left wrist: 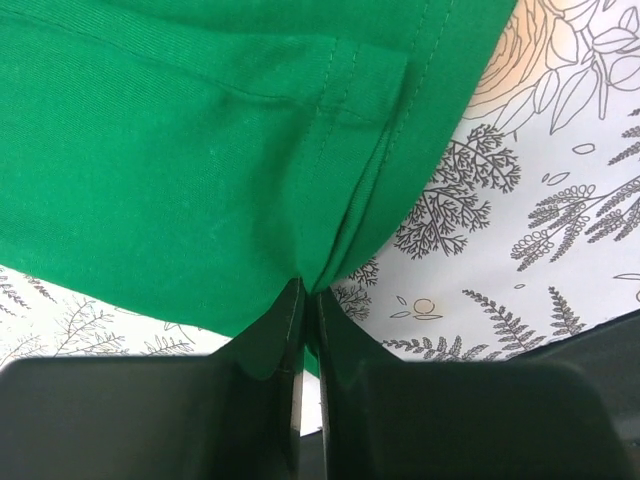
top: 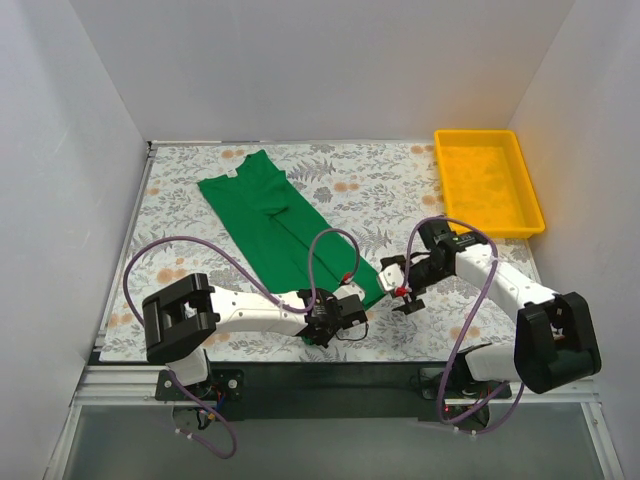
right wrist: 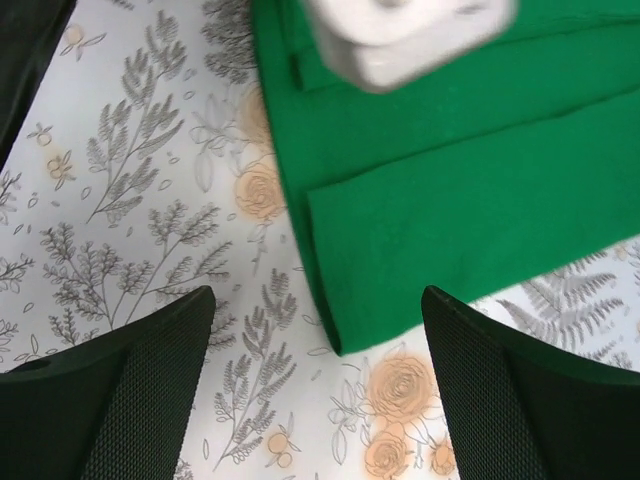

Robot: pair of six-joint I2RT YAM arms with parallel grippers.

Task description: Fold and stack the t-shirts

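Green t-shirt [left wrist: 200, 150] cloth is pinched at its near hem by the left gripper [left wrist: 305, 300], jaws closed on it, a grip the left wrist view shows. The right gripper [right wrist: 317, 300] hovers with jaws wide and empty, the other hem corner just ahead of them. From there the folded shirt's long axis runs away leftward across the surface [top: 400, 185].

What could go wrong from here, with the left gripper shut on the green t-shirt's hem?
The left gripper is shut on only a small pinch of the hem of the t-shirt, so the cloth may slip out when lifted. The right gripper is open above the other near corner and holds nothing; if the left pulls alone, the folded layers may skew or open. That corner shows stacked layers, so the right may catch only the top one.
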